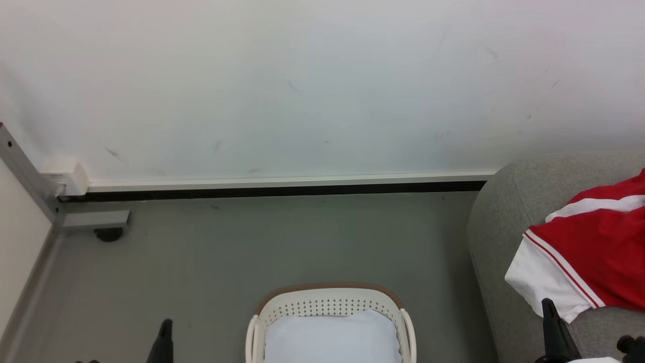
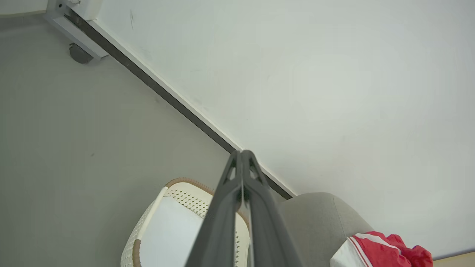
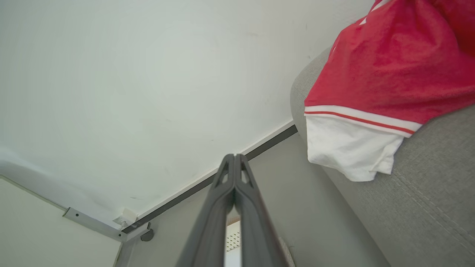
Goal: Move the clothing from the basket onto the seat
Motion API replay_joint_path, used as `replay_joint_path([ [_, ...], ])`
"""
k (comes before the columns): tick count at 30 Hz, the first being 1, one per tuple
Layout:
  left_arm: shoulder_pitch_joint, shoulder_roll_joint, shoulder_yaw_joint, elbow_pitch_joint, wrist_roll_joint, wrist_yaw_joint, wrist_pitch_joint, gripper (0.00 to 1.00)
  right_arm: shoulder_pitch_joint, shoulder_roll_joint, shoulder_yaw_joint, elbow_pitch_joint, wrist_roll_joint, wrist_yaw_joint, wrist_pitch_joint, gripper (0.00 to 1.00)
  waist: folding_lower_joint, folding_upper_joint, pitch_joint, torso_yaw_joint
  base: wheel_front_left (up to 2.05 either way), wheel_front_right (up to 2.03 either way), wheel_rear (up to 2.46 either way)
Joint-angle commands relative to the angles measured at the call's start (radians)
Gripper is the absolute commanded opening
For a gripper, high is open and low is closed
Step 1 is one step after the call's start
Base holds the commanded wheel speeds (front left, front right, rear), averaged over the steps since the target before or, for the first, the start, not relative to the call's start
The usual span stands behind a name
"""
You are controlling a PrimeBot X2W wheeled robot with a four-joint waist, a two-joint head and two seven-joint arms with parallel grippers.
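Clothing (image 1: 599, 242), red with white stripes and a white hem, lies draped on the seat (image 1: 496, 237) at the right of the scene. Its white edge hangs over the seat's rounded left side. The grey seat stands against the far wall (image 1: 302, 91). To its left, on the grey floor (image 1: 201, 252) and apart from it, sits the basket (image 1: 327, 301), white with perforated sides and a brown rim. A pale white-blue liner (image 1: 332, 338) lies flat inside it. The left gripper (image 2: 242, 155) is closed, its two dark fingers pressed together along their length, and it hangs in the air left of the basket. The right gripper (image 3: 235, 157) is closed too, fingertips touching, and hovers on the near side of the clothing's white hem, by the seat's edge. A dark baseboard (image 1: 282, 191) runs along the foot of the wall, ending at a small white box (image 1: 65, 176) in the far left corner.
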Motion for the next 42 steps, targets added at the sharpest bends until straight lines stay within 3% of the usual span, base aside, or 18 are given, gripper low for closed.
replay_joint_path([
  [1,-0.027,0.001,0.009,-0.013,-0.039,-0.007,0.010,0.00,-0.026,-0.008,-0.008,-0.019,0.043,0.000,0.009,0.00,-0.0001,0.0000,0.001,0.000,0.00,0.00,0.00],
  [42,-0.097,-0.006,0.052,-0.010,-0.460,-0.013,0.129,0.00,-0.057,-0.010,-0.072,-0.050,0.489,-0.001,0.127,0.00,-0.0001,0.0000,0.017,0.004,0.00,0.00,0.00],
])
